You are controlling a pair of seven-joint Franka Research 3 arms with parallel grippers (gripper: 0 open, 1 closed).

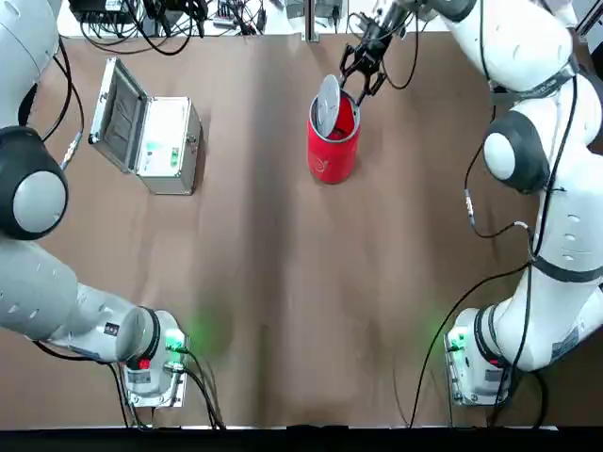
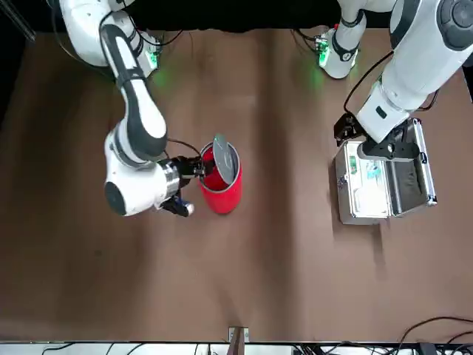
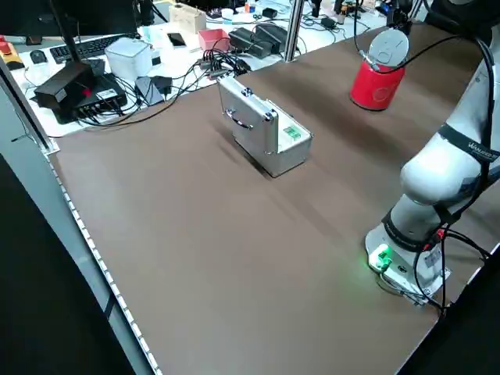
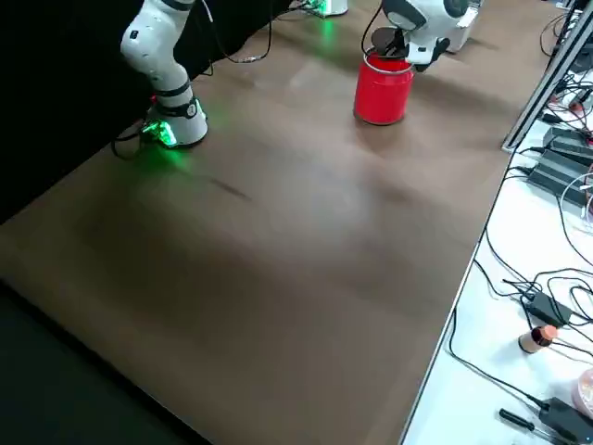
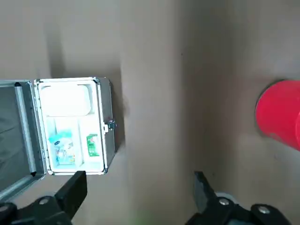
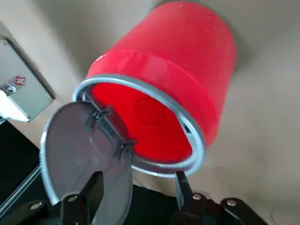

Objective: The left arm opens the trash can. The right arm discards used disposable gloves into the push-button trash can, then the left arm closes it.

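Right pincer — wide open — near lid

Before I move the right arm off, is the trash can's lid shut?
No, the lid stands swung open, showing the red inside of the trash can.

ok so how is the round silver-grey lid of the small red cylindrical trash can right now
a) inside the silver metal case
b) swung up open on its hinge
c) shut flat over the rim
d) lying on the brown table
b: the round silver-grey lid stands swung open on its hinge, leaving the inside of the small red cylindrical trash can exposed
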